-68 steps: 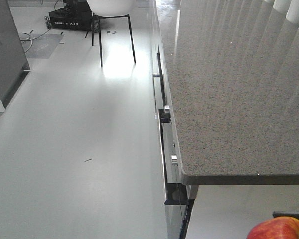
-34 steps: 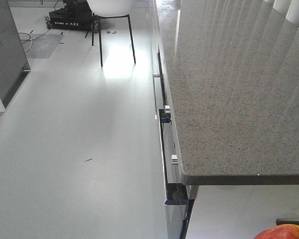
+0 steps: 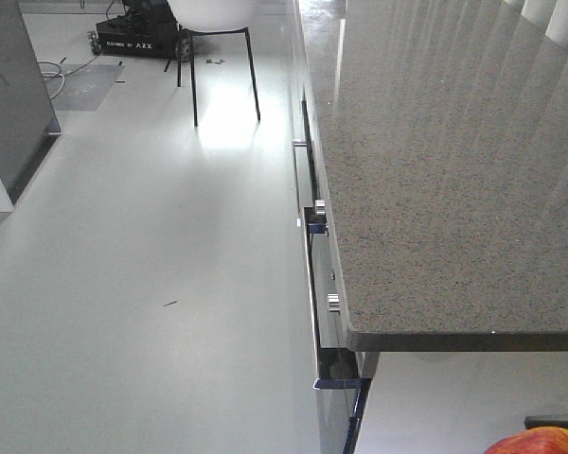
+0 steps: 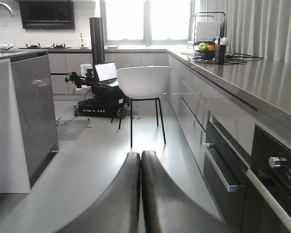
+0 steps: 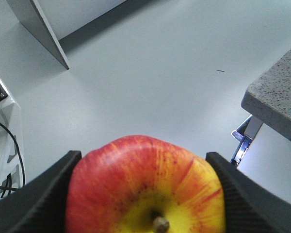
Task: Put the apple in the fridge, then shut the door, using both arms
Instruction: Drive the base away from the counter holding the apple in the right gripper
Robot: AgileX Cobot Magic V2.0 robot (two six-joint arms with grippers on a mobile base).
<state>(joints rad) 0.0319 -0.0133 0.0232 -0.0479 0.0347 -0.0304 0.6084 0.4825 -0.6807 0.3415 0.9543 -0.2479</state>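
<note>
The apple (image 5: 145, 189), red with yellow around its stem, fills the bottom of the right wrist view. My right gripper (image 5: 143, 158) is shut on it, a black finger (image 5: 43, 194) pressed to each side. From the front, only the apple's top (image 3: 540, 442) shows at the bottom right corner, below the counter's near end. My left gripper (image 4: 140, 154) is shut on nothing, its two fingers touching above the open floor. The fridge and its door are out of view.
A grey speckled counter (image 3: 454, 170) runs along the right, with drawers and oven knobs (image 3: 320, 208) on its face. A white chair (image 4: 143, 82) and a black mobile robot (image 4: 99, 102) stand ahead. A grey cabinet block (image 4: 34, 111) stands left.
In the front view the apple has sunk lower at the bottom right corner. The whole scene has shifted slightly.
</note>
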